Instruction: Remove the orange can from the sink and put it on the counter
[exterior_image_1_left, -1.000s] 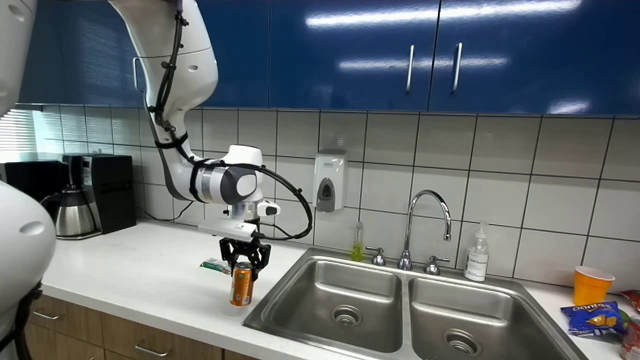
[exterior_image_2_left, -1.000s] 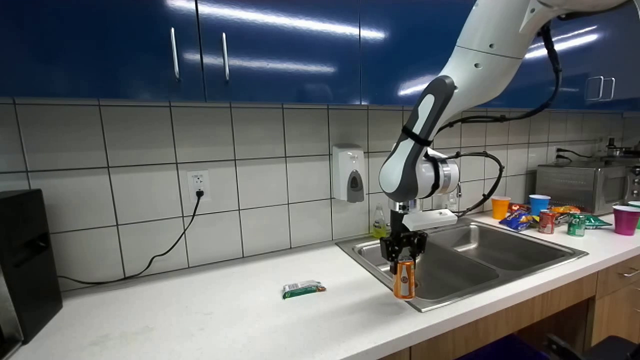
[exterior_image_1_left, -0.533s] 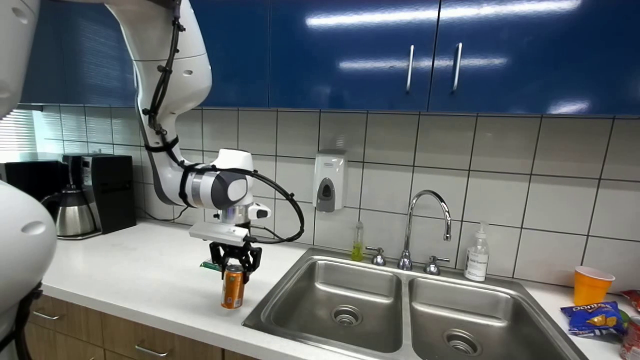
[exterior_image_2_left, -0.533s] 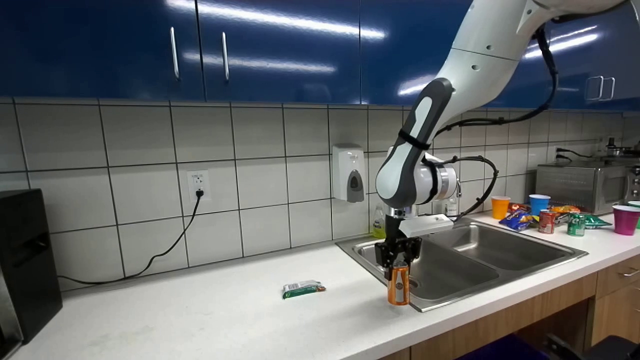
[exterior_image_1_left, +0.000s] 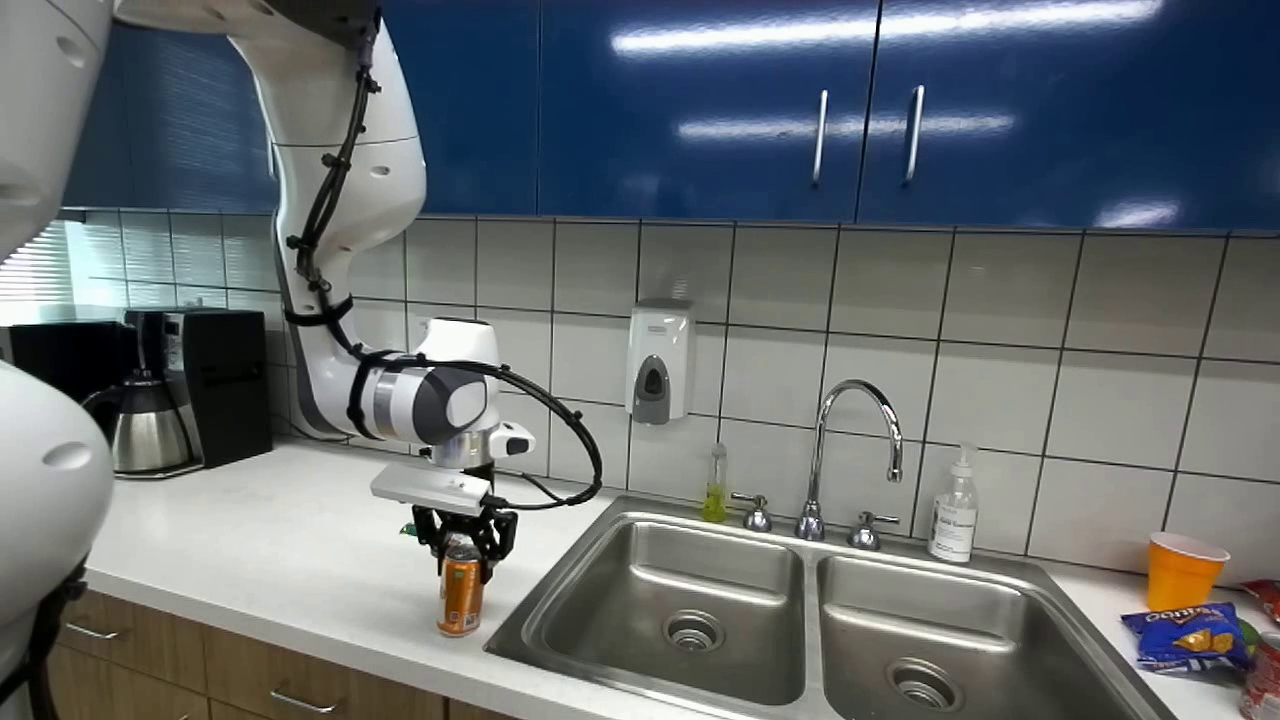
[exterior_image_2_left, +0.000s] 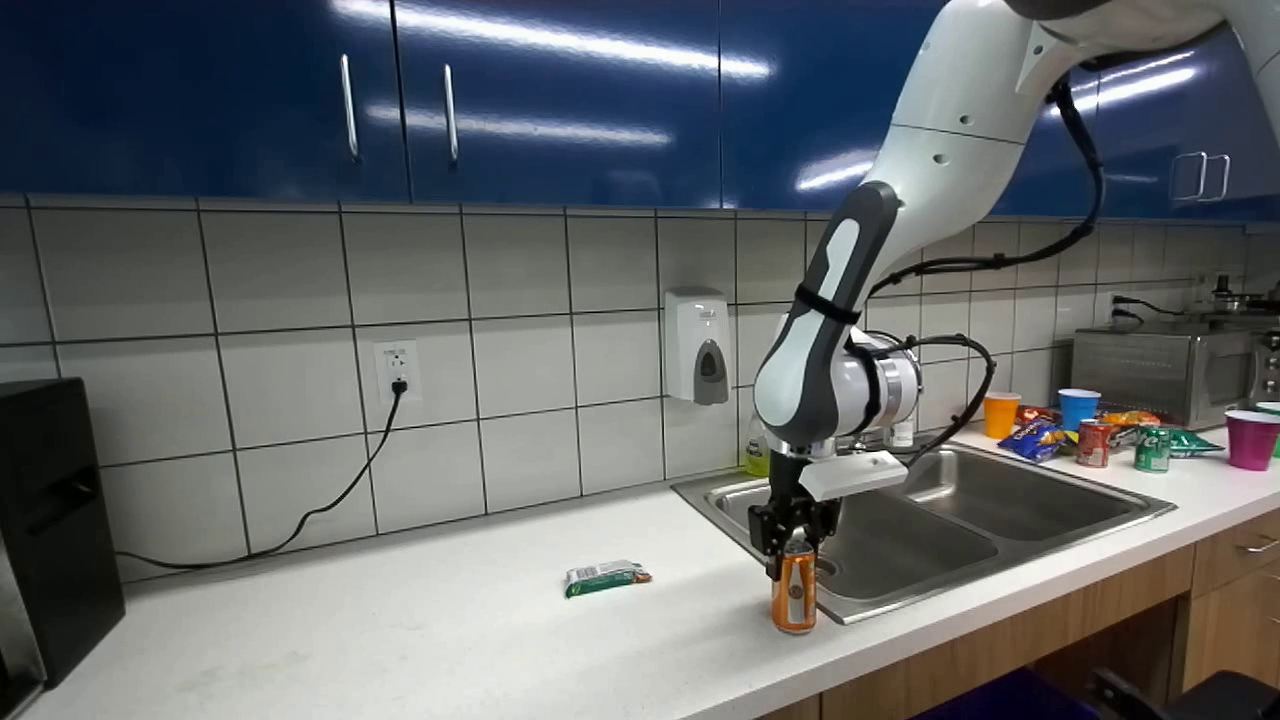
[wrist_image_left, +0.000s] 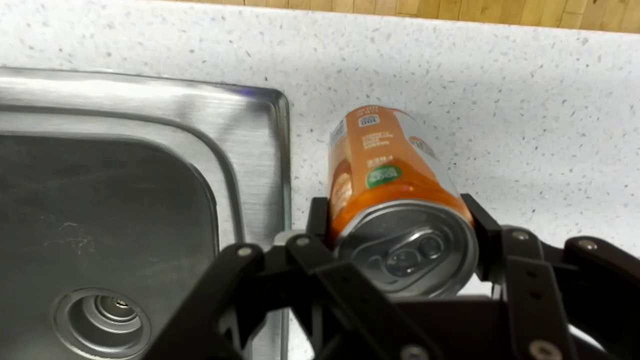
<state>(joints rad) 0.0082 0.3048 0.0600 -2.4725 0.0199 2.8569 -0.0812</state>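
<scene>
The orange can (exterior_image_1_left: 461, 598) stands upright just beside the sink's (exterior_image_1_left: 812, 650) corner, low over the white counter (exterior_image_1_left: 280, 560). It shows in an exterior view (exterior_image_2_left: 795, 595) too. In the wrist view the can (wrist_image_left: 382, 160) points its silvery top toward me, between my two black fingers. My gripper (wrist_image_left: 400, 217) presses on the can's upper sides from left and right. The gripper (exterior_image_1_left: 464, 570) points straight down from above. I cannot tell for certain whether the can's base touches the counter. Both sink bowls show no can.
A small green packet (exterior_image_2_left: 606, 578) lies on the counter behind the can. The chrome faucet (exterior_image_1_left: 818, 450) and soap bottles (exterior_image_1_left: 954, 510) stand behind the sink. An orange cup (exterior_image_1_left: 1185, 570), a blue packet (exterior_image_1_left: 1190, 638) and other cans stand beyond it. A coffee machine (exterior_image_1_left: 225, 390) is at the far end.
The gripper and can have moved away from the sink's corner over the counter and then down. The can now sits lower in both exterior views. It stays between the fingers.
</scene>
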